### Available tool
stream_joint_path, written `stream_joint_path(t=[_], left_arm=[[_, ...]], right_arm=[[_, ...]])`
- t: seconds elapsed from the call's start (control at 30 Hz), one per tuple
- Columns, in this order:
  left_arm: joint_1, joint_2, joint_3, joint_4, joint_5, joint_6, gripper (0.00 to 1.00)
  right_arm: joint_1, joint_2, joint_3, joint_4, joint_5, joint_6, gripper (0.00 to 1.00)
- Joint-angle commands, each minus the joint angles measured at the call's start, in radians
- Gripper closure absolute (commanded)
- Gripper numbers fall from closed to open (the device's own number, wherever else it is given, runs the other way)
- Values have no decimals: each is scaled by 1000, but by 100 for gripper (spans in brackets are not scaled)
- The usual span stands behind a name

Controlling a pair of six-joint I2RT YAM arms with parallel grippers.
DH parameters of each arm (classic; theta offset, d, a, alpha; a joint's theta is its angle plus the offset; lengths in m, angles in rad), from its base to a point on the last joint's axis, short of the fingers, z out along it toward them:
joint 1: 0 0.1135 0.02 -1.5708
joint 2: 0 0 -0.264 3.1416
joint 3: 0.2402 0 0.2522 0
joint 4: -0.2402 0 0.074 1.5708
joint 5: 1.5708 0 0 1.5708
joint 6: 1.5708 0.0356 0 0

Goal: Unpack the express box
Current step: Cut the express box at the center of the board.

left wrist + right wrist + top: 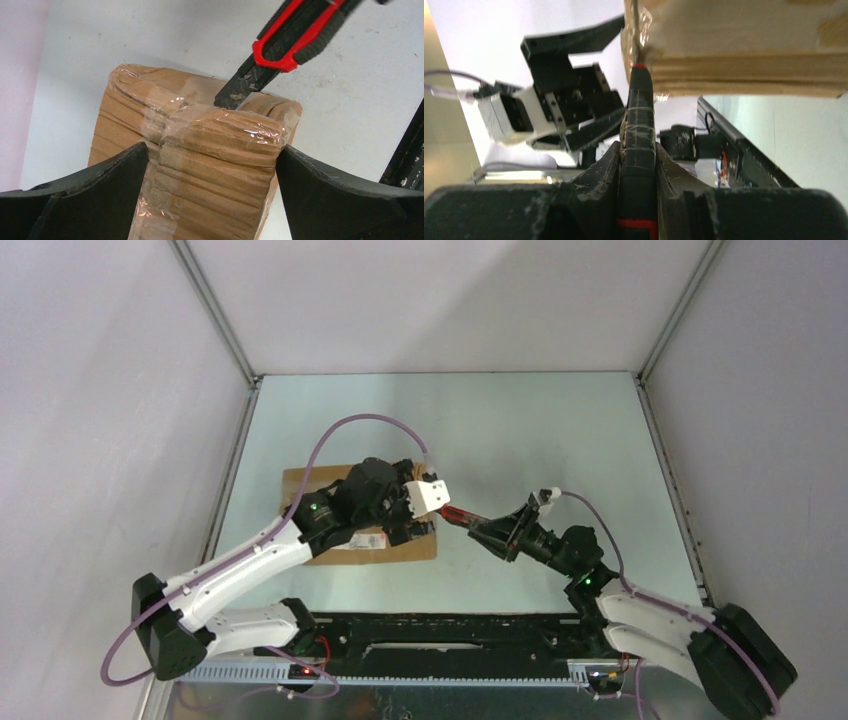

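Note:
The express box (pixel 310 485), brown corrugated cardboard with clear tape, lies flat on the table left of centre, a white label (pixel 365 540) near its front edge. My left gripper (pixel 418 530) sits over the box's right end with its jaws wide apart. In the left wrist view (pixel 212 155) one finger overlaps the box (pixel 210 170) and the other lies against its edge. My right gripper (pixel 490 530) is shut on a red and black utility knife (pixel 458 517). The blade tip (pixel 230 97) touches the taped far end of the box. The knife (pixel 639 110) points at the box (pixel 744 50) in the right wrist view.
The pale green table (pixel 540 440) is walled by white panels with metal frame posts (pixel 215 310). A black rail (pixel 450 635) with the arm bases runs along the near edge. The left arm's wrist (pixel 569 100) fills the space left of the knife.

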Motion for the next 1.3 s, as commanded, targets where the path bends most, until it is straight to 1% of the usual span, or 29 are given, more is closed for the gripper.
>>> stream_joint_path(t=[0.0, 0.23, 0.3, 0.47, 0.57, 0.67, 0.73, 0.77, 0.8, 0.9, 0.93, 1.0, 1.07, 1.13, 1.2, 1.27], left_arm=[[14, 64, 0, 110, -34, -8, 2], [14, 49, 34, 78, 2, -16, 2], [14, 46, 48, 51, 37, -10, 2], [14, 21, 82, -1, 57, -6, 2], [13, -1, 169, -79, 61, -9, 1], [8, -1, 309, -194, 89, -30, 1], [5, -4, 396, -257, 147, -56, 1], [4, -12, 439, -276, 178, -68, 1], [4, -18, 463, -292, 220, -78, 0], [3, -21, 531, -338, 351, -123, 0], [3, -14, 559, -352, 396, -138, 0], [2, 9, 599, -380, 498, -164, 0], [-10, 41, 612, -392, 589, -199, 0], [-36, 79, 624, -410, 643, -216, 1], [-43, 109, 621, -409, 701, -239, 2], [-44, 127, 609, -378, 766, -273, 2]], right_arm=[[-7, -164, 17, -180, -454, -88, 100], [-123, -318, 61, -493, -441, -224, 100], [-146, -336, 81, -540, -445, -249, 100], [-179, -376, 128, -644, -456, -308, 100], [-221, -411, 216, -776, -473, -405, 100], [-267, -413, 294, -843, -522, -476, 100], [-286, -398, 338, -862, -578, -521, 100], [-300, -397, 360, -899, -585, -550, 100], [-306, -397, 380, -947, -590, -582, 100], [-308, -389, 441, -1009, -652, -656, 100], [-303, -389, 469, -1044, -676, -685, 100], [-297, -404, 532, -1169, -695, -779, 100], [-289, -422, 577, -1243, -707, -840, 100], [-277, -434, 600, -1260, -732, -845, 100], [-253, -449, 616, -1281, -717, -855, 100], [-217, -457, 628, -1289, -709, -860, 100]])
